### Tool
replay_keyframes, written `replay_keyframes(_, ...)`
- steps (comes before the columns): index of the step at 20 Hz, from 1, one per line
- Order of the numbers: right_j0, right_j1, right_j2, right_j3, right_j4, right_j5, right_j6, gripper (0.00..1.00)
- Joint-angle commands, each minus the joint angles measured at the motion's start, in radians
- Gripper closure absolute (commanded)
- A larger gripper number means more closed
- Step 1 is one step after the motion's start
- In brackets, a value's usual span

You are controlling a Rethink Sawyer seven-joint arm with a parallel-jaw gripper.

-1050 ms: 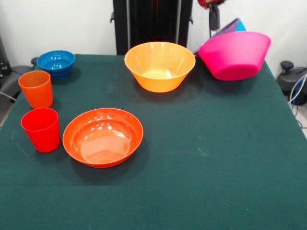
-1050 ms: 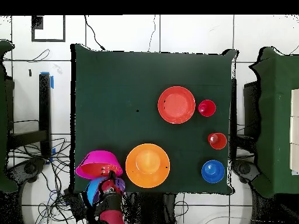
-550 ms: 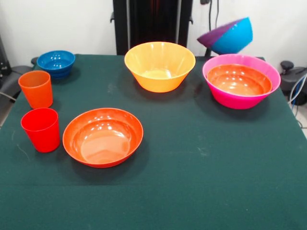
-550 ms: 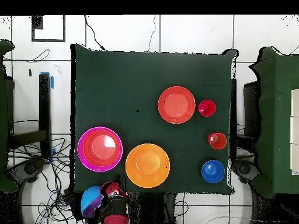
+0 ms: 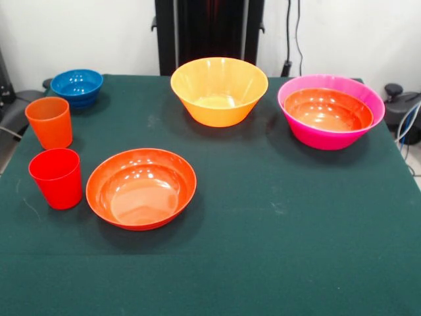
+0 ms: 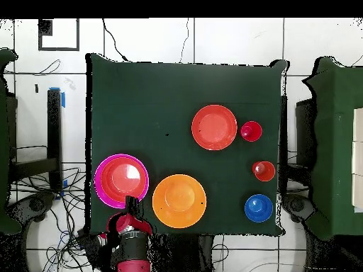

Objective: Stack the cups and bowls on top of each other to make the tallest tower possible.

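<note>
On the dark green counter [image 5: 276, 250] – white wall behind, tiled floor around – the tower [image 5: 331, 110] sits at upper right of the front view: a pink bowl holding a red-orange one. Overhead, the claw [image 6: 132, 205] hovers at its lower edge; whether spread cannot be told.

A red-orange bowl [image 6: 123, 177] sits nested in the large pink bowl [image 6: 102, 185], left of the yellow-orange bowl [image 6: 179, 200]; the gripper [image 6: 131, 207] hovers at its near rim.
</note>
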Motion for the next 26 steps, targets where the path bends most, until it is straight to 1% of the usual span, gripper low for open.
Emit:
replay_keyframes(1, -0.029, 0.034, 0.029, -0.083, -0.094, 0.021, 0.056, 1.0)
replay_keyframes(2, -0.051, 0.028, 0.04, -0.078, -0.117, 0.028, 0.063, 1.0)
replay_keyframes(6, -0.073, 0.011, 0.065, -0.078, -0.145, 0.069, 0.068, 1.0)
replay_keyframes(8, -0.095, -0.023, 0.087, -0.062, -0.162, 0.108, 0.08, 1.0)
replay_keyframes(12, -0.09, -0.095, 0.08, -0.008, -0.116, 0.229, 0.062, 1.0)
replay_keyframes(13, -0.113, -0.145, 0.091, 0.02, -0.102, 0.303, 0.064, 1.0)
replay_keyframes(18, -0.118, -0.168, 0.088, 0.028, -0.105, 0.337, 0.072, 1.0)
replay_keyframes(19, -0.121, -0.217, -0.016, 0.036, -0.009, 0.554, -0.054, 1.0)
replay_keyframes(20, -0.129, -0.213, -0.052, 0.029, -0.024, 0.561, -0.087, 1.0)
replay_keyframes(21, -0.16, -0.208, -0.082, 0.023, -0.052, 0.578, -0.12, 1.0)
replay_keyframes(22, -0.187, -0.205, -0.082, 0.02, -0.082, 0.583, -0.121, 1.0)
replay_keyframes(24, -0.193, -0.211, -0.088, 0.006, -0.116, 0.61, -0.135, 1.0)
replay_keyframes(25, -0.273, -0.212, 0.001, 0.019, -0.155, 0.614, -0.12, 1.0)
replay_keyframes(26, -0.273, -0.217, -0.005, 0.011, -0.172, 0.621, -0.123, 1.0)
